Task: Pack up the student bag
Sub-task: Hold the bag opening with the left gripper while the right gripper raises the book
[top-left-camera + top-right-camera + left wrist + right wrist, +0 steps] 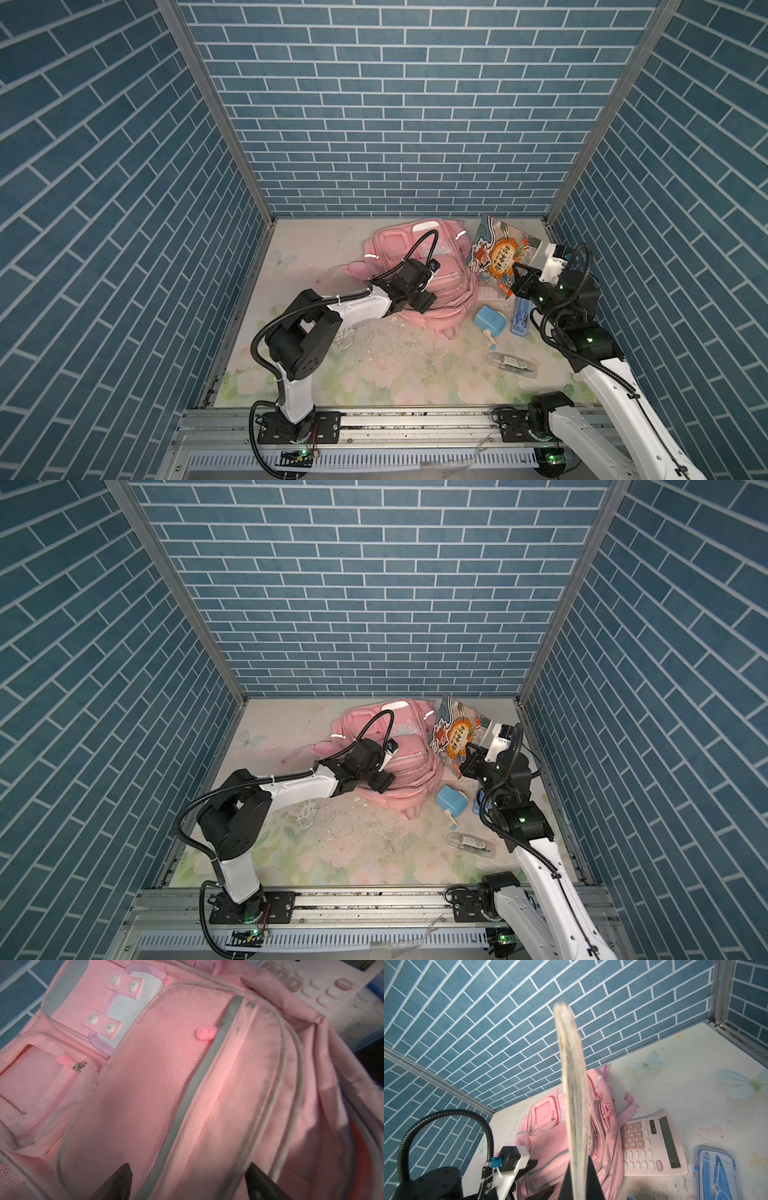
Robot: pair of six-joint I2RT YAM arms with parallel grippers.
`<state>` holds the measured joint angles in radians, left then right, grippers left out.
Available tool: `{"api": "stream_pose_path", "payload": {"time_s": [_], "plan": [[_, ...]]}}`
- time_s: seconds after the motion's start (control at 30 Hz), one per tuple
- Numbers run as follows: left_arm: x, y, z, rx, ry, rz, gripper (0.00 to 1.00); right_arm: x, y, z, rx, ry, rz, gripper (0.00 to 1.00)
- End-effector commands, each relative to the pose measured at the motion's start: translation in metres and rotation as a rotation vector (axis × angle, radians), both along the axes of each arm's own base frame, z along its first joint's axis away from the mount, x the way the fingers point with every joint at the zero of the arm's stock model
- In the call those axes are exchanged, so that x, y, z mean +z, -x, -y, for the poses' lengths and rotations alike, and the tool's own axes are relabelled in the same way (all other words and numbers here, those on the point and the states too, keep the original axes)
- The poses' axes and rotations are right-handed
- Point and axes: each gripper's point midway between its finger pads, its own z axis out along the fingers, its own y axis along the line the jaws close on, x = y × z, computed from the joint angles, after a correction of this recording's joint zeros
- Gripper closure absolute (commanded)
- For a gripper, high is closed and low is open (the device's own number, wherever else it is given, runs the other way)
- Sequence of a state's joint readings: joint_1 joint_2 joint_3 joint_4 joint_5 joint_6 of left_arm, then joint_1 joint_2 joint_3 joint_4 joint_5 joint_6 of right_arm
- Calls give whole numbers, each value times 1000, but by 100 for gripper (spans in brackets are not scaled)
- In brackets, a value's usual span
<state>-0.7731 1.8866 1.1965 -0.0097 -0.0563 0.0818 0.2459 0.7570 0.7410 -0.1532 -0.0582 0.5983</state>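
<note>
Overhead, floral tabletop (374, 365), blue brick walls (395, 104) — left gripper (187, 1169) apart above student bag (390, 245), right gripper (580, 1176) pinching book (498, 249).

The student bag (386, 249) lies on the table (332, 374) at 12 o'clock; the book (498, 253) is at its 3 o'clock, the sharpener (490, 322) at its 4 o'clock.

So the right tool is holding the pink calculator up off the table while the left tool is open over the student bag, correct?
Not quite: the right tool is shut on the picture book, seen edge-on in the right wrist view; the calculator lies on the table beside the student bag. The left tool is indeed open over the bag.
</note>
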Motion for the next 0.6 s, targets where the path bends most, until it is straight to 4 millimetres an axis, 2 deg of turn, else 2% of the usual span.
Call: {"api": "stream_pose_path", "payload": {"time_s": [0.0, 0.03, 0.13, 0.2, 0.27, 0.47, 0.57], "plan": [[-6, -17, 3, 78, -13, 30, 22, 7, 3, -2, 7, -62, 13, 100], [-12, -18, 0, 88, -24, 14, 32, 6, 4, -3, 12, -63, 8, 100], [-20, -21, -19, 191, -20, -65, 74, 0, 5, -6, 25, -64, -13, 100], [-21, -17, -40, 285, -1, -100, 90, -3, 4, -7, 30, -66, -19, 100], [-15, -9, -62, 365, 43, -123, 100, -5, 2, -11, 50, -70, -22, 100], [-4, 23, -128, 631, 239, -225, 100, -15, -10, -42, 207, -92, -64, 100], [5, 41, -146, 733, 342, -262, 100, -15, -17, -52, 260, -87, -78, 100]]}}
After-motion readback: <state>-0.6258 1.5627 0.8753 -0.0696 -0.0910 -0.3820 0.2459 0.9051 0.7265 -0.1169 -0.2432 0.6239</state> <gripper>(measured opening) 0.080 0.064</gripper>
